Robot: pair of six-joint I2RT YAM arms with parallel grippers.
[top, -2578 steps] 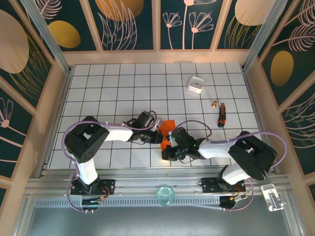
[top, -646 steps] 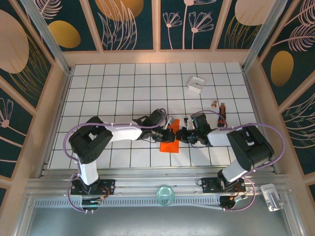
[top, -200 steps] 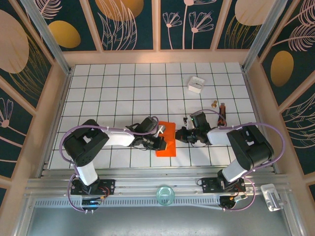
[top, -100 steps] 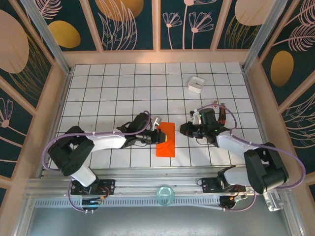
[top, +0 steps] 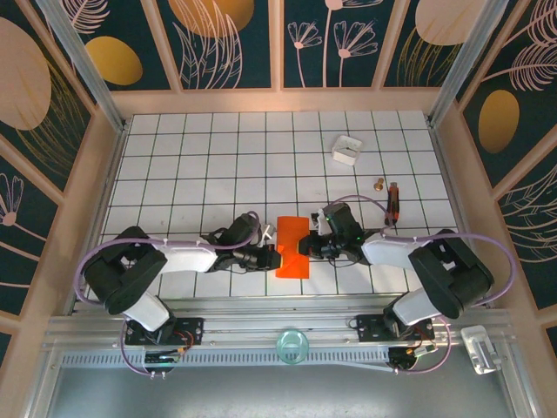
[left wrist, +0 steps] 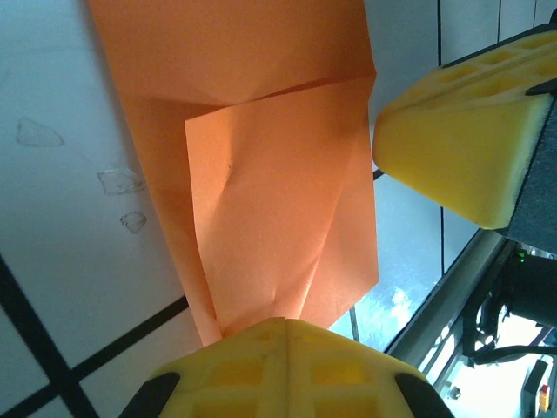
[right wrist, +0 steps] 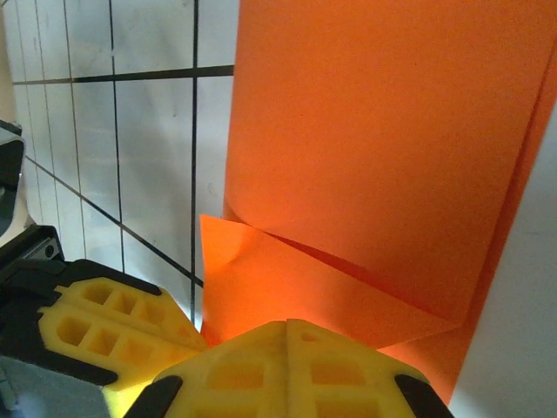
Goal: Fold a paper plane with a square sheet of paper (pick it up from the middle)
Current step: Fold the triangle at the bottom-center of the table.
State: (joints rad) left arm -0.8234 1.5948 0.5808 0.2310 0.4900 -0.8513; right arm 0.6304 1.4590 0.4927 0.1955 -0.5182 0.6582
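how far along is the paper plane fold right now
Done: the sheet of paper lies folded into a narrow strip, with a corner turned in near the fingers. In hand: the left gripper and right gripper, both shut, sit at its opposite edges, seemingly pressing creases. Left: no pointed dart yet, so nose and wing folds remain.

The paper (left wrist: 261, 174) lies flat on the white table (left wrist: 61, 218), with a creased flap (left wrist: 270, 218) folded over its middle (the flap's top edge runs slanted). The left gripper (left wrist: 280, 329), yellow pads pressed together, sits at the paper's left edge. The right gripper (left wrist: 452, 144) stands just beside the paper's right edge. Faint smudges (left wrist: 117, 181) mark the table at left.
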